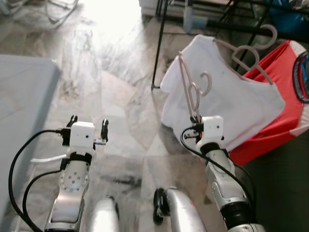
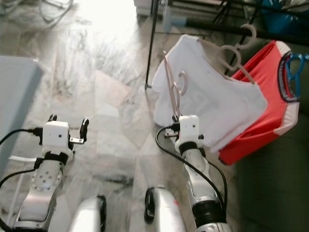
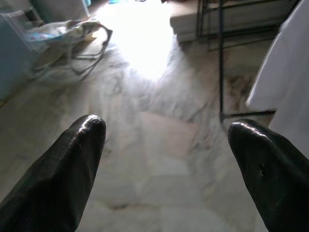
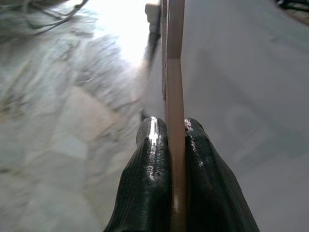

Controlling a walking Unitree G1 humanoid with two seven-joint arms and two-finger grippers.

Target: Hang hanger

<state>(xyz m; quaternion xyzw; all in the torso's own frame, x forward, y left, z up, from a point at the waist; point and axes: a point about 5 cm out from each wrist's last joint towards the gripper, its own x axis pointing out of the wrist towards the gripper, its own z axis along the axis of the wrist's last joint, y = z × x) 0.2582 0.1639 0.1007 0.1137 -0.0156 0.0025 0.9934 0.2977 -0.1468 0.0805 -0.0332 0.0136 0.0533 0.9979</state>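
- Beige hanger (image 1: 189, 87) is held up over the marble floor (image 1: 120, 111), standing roughly upright with its hook (image 1: 206, 83) curling toward the white t-shirt (image 1: 227, 96).
- Right gripper (image 1: 195, 117) is clamped on the hanger's lower end; in the right wrist view the two black fingers (image 4: 149, 179) press either side of the thin beige bar (image 4: 175, 96), which runs straight up from between them.
- The hanger sits just in front of the white t-shirt's near edge; whether they touch I cannot tell.
- The white t-shirt hangs on a second beige hanger (image 1: 248, 55), draped partly over a red garment (image 1: 280, 106) to the robot's right.
- Black metal rack leg (image 1: 159, 46) stands on the floor just behind and left of the held hanger.
- Left gripper (image 1: 88, 126) hovers over the floor well apart from the hanger, fingers spread wide with nothing between them.
- Grey-blue surface (image 1: 24, 111) at far left, beside the left arm.
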